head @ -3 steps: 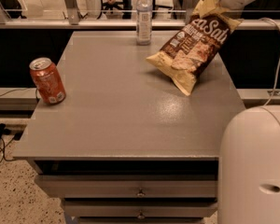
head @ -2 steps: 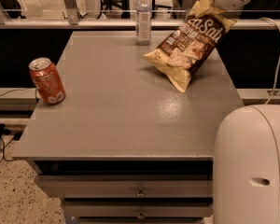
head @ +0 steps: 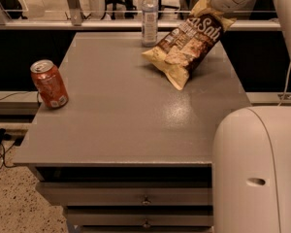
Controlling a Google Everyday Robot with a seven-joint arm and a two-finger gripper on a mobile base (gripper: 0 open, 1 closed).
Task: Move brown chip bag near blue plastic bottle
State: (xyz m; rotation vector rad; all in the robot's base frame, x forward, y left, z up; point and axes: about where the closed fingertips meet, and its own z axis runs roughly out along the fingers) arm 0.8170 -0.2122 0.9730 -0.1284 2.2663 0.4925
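Note:
The brown chip bag (head: 188,43) hangs tilted over the back right of the grey table (head: 126,115), its lower corner touching or just above the top. My gripper (head: 214,2) holds the bag by its top edge at the upper right. The blue plastic bottle (head: 149,16), clear with a white cap and label, stands upright at the table's back edge, just left of the bag. The bag's lower left corner lies close to the bottle's base, with a small gap.
An orange-red soda can (head: 49,84) stands near the table's left edge. My white arm (head: 257,174) fills the lower right. Drawers (head: 136,200) sit under the tabletop. A rail and chair legs are behind the table.
The gripper has carried the chip bag to the left and slightly back, closer to the bottle. The can and the bottle have not moved.

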